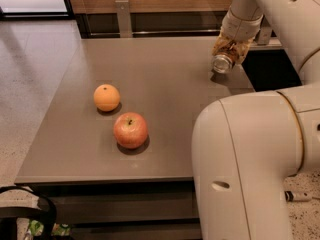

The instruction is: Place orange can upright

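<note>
- Grey-brown matte tabletop [165, 84] is recorded from above in the single camera view; the middle of the frame is filled by it.
- A white, rounded robot arm [250, 154] is seen on the right. Its bulky near segment overlaps the table's right front corner, and its upper segment reaches down from the top right.
- The two-finger gripper [233, 45] is located at the end of that upper segment, over the far right part of the table.
- A small cylindrical metal orange can [223, 61], with a mottled brownish-orange body and a shiny silver end, is pinched in the gripper, whose jaws are pressed against the can's body.
- The can is tilted, not upright: the silver end is turned down and towards the camera, and the body slants up into the gripper.
- A dark shadow [220, 77] is noted on the table just below the can; whether the lower rim touches the surface cannot be told.
- A round orange fruit [106, 97] is noted on the left half of the table, well apart from the can.
- A round red apple [130, 130] is noted just beside the fruit, nearer the front edge, not touching it.
- Pale speckled floor [30, 84] is seen left of the table.
</note>
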